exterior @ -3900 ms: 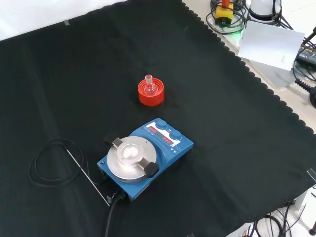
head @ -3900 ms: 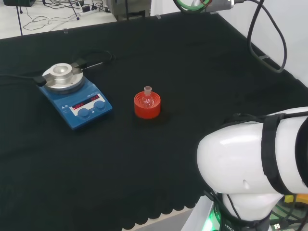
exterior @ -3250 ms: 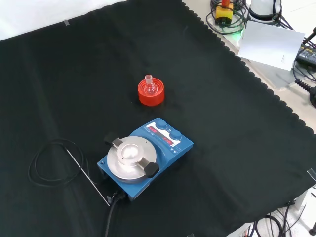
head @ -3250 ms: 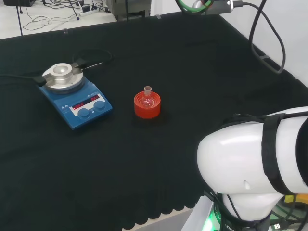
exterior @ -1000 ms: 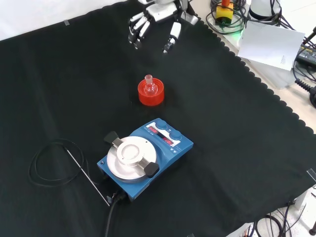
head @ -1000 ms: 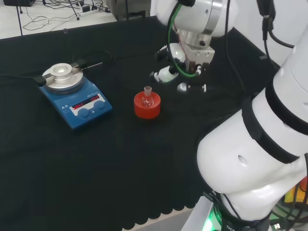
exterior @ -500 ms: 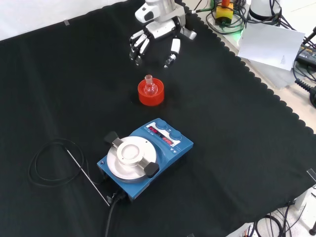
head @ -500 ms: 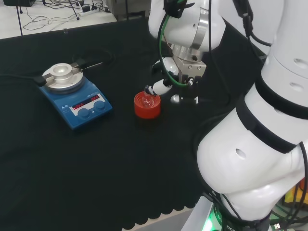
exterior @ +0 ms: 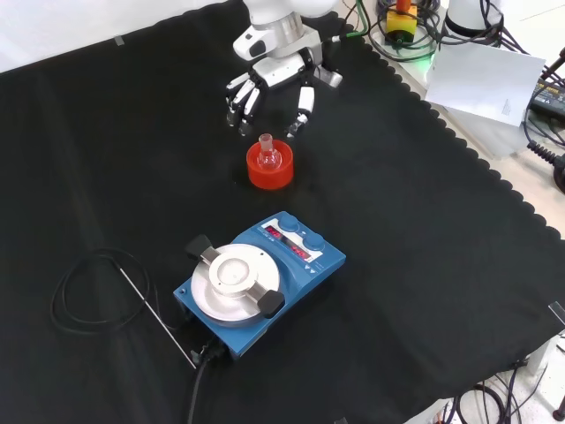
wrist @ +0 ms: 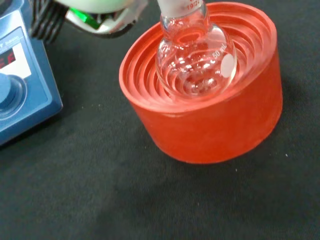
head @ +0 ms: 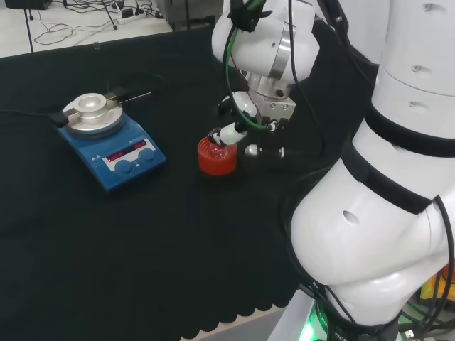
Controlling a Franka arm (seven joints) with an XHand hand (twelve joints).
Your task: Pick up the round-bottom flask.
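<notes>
The flask point(exterior: 268, 155) has not been picked up. It sits upright in the red ribbed stand point(exterior: 269, 173) near the middle of the surface point(exterior: 424, 265), with its neck pointing up. The robot hand point(exterior: 269, 84) is held just beyond the stand in the front view, fingers point(exterior: 237, 102) spread and pointing down on one side of the neck, the thumb point(exterior: 300, 106) on the other. Nothing is gripped; the hand is open wide and apart from the glass. In the head view a fingertip point(head: 226, 135) is seen close over the stand's rim, though contact cannot be made out.

The approach is judged nearly done. What is left is to bring the hand lower around the neck, to close on it, and to lift the flask clear of the stand.

In the wrist view the flask point(wrist: 195, 60) is shown as a small clear glass bulb with a short neck, some print and a white patch on its side. It appears empty. The bulb is seated in the stand's point(wrist: 210, 120) stepped hollow, so only the neck and upper bulb are free to be taken. A blue hotplate point(exterior: 256, 283) stands nearer the camera in the front view, well apart from the hand.
</notes>
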